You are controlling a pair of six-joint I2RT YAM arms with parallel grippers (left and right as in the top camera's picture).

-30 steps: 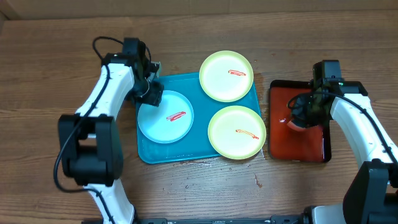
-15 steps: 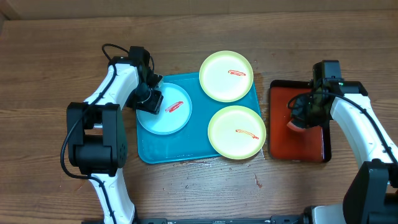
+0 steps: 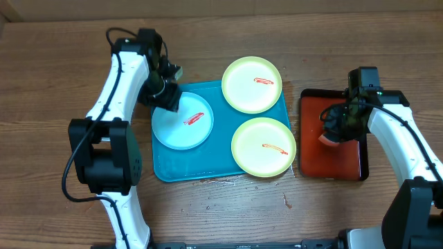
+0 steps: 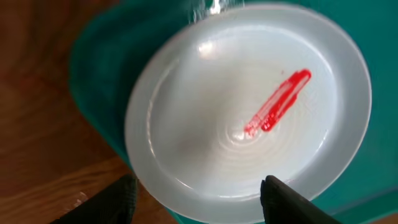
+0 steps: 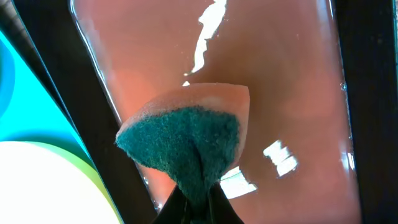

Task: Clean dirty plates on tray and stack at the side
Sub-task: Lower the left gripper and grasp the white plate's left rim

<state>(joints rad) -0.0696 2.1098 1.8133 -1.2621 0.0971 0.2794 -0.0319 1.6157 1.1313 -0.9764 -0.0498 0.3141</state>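
The teal-blue tray [image 3: 208, 169] holds three dirty plates, each with a red smear: a light blue plate [image 3: 182, 121] at the left and two pale yellow-green plates at the far right [image 3: 252, 84] and near right [image 3: 264, 146]. My left gripper [image 3: 166, 97] is open at the blue plate's far-left rim. In the left wrist view its fingers [image 4: 199, 190] stand wide apart at the rim of the blue plate [image 4: 249, 112]. My right gripper [image 3: 334, 131] is shut on a sponge [image 5: 186, 137] with a green scrub face, over the red tray [image 3: 332, 166].
The red tray with the black rim [image 5: 280, 74] lies right of the teal tray and looks wet. In the right wrist view the near yellow-green plate [image 5: 43, 186] and a corner of the teal tray [image 5: 25, 93] show at the left. Bare wooden table surrounds both trays.
The blue plate slid a little toward the far side a second ago, then stayed. My left gripper has since risen a little. The right arm has not moved.
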